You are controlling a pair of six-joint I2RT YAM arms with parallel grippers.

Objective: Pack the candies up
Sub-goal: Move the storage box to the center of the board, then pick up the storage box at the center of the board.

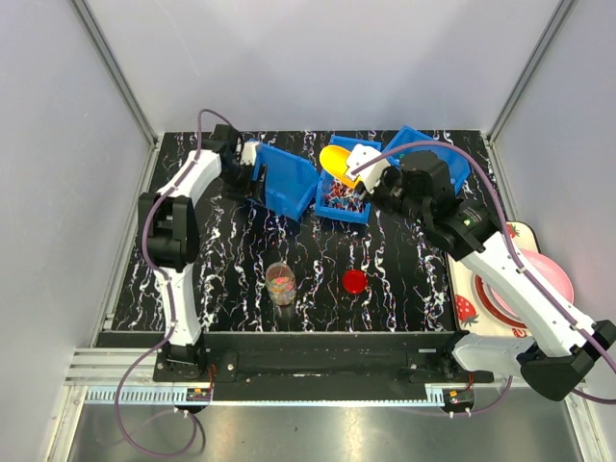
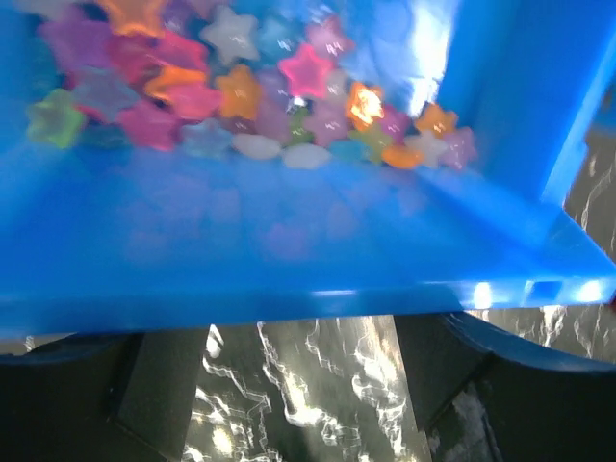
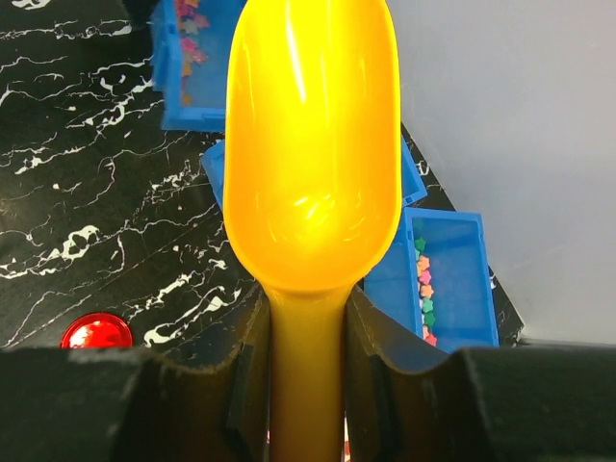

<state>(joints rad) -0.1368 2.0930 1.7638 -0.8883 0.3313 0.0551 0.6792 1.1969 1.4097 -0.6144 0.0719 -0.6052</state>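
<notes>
One black marbled table (image 1: 404,269) carries three blue bins (image 1: 289,188) of candies (image 2: 308,72) at its back, the left gripper (image 2: 303,346) spread wide at the tilted left bin's rim, the right gripper (image 3: 306,371) clamped on an empty yellow scoop (image 3: 313,144) above the middle bin, and a small jar (image 1: 281,284) holding a few candies beside a red lid (image 1: 354,280).

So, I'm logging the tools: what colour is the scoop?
The scoop is glossy yellow with an orange tinge. It shows best in the right wrist view.
</notes>
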